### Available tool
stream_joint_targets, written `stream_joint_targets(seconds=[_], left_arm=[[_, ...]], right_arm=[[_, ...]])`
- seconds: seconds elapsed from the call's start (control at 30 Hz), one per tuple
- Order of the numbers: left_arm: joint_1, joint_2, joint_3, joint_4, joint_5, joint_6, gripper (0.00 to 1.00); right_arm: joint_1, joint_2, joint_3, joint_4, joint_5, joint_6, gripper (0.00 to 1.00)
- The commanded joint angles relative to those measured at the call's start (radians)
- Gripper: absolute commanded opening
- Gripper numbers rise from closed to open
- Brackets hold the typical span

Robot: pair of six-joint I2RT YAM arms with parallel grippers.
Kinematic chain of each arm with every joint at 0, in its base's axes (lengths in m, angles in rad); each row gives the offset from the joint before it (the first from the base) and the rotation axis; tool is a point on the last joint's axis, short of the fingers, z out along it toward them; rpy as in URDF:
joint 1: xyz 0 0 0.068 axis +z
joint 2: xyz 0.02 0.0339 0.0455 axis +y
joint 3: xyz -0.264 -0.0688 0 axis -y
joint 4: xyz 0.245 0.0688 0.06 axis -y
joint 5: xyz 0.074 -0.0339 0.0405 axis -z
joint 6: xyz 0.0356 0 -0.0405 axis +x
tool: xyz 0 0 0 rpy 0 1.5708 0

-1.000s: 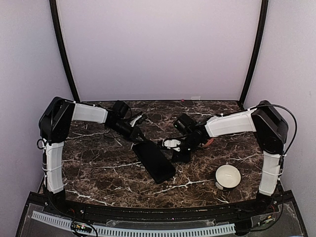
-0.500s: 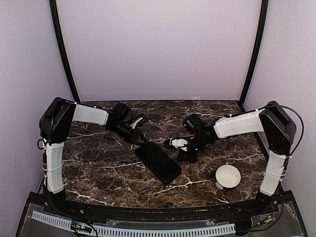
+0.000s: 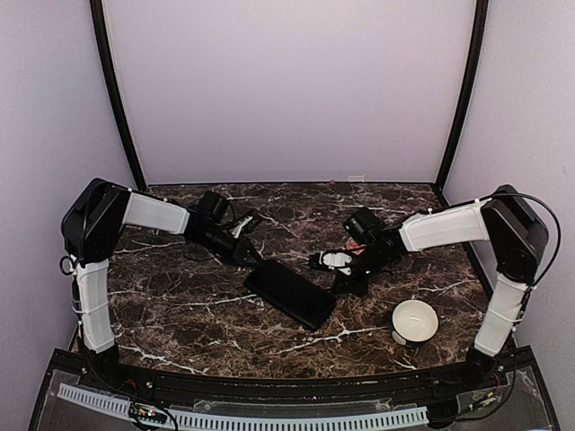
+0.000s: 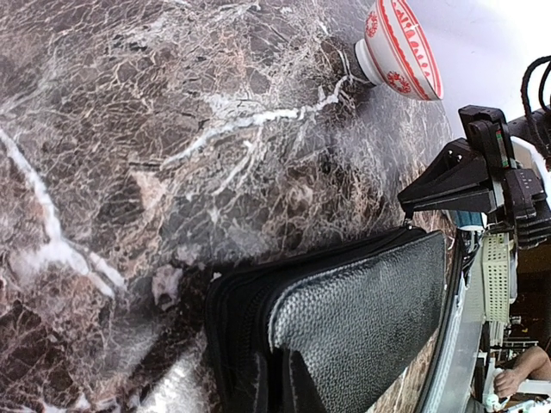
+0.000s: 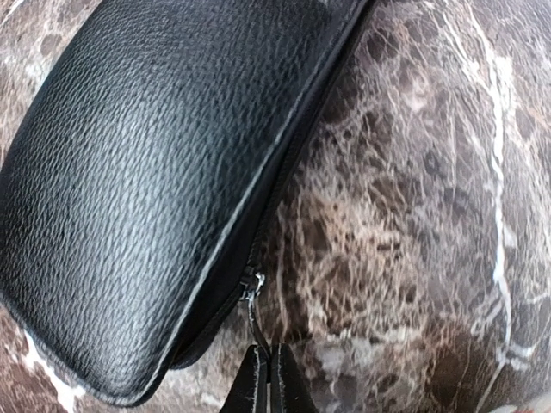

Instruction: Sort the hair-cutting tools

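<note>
Right gripper point(image 5: 262, 372): fingertips pinched together at the bottom centre of the right wrist view, closed on a zipper pull point(image 5: 253, 301).
Zipper pull: a small metal tab hanging from the edge of a black case point(image 5: 146, 172), just above the fingertips.
Black case: grained leather-like cover with a zip seam along its edge. It fills the upper left of the right wrist view. In the top view it lies flat at centre frame, slanting from upper left to lower right.
Left gripper point(image 3: 246, 253): at the upper-left end of the case in the top view. In the left wrist view the case end runs to the bottom edge of the frame. The fingers are clamped.
Hair-cutting tools: their place cannot be told from these views.
Table point(image 5: 413, 215): dark brown marble with white veins, under the case and both arms.
White bowl point(image 3: 414, 320): lower right of the top view, well apart from the case.
Red-patterned bowl point(image 4: 400, 47): upper right of the left wrist view, standing on the table beyond the case.
</note>
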Motion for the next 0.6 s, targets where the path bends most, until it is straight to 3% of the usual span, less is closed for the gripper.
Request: stream_joint_targets(seconds=[0.0, 0.37, 0.57], left_arm=[[0.033, -0.043, -0.025, -0.012, -0.085, 0.01, 0.0], [0.037, -0.047, -0.055, 0.026, -0.099, -0.035, 0.0], [0.021, -0.194, -0.263, 0.167, -0.131, -0.171, 0.0]], right_arm=[[-0.063, -0.051, -0.054, -0.072, 0.086, -0.015, 0.0], [-0.095, -0.156, -0.139, -0.104, 0.042, 0.026, 0.0], [-0.095, -0.156, -0.075, -0.143, 0.047, 0.088, 0.0]])
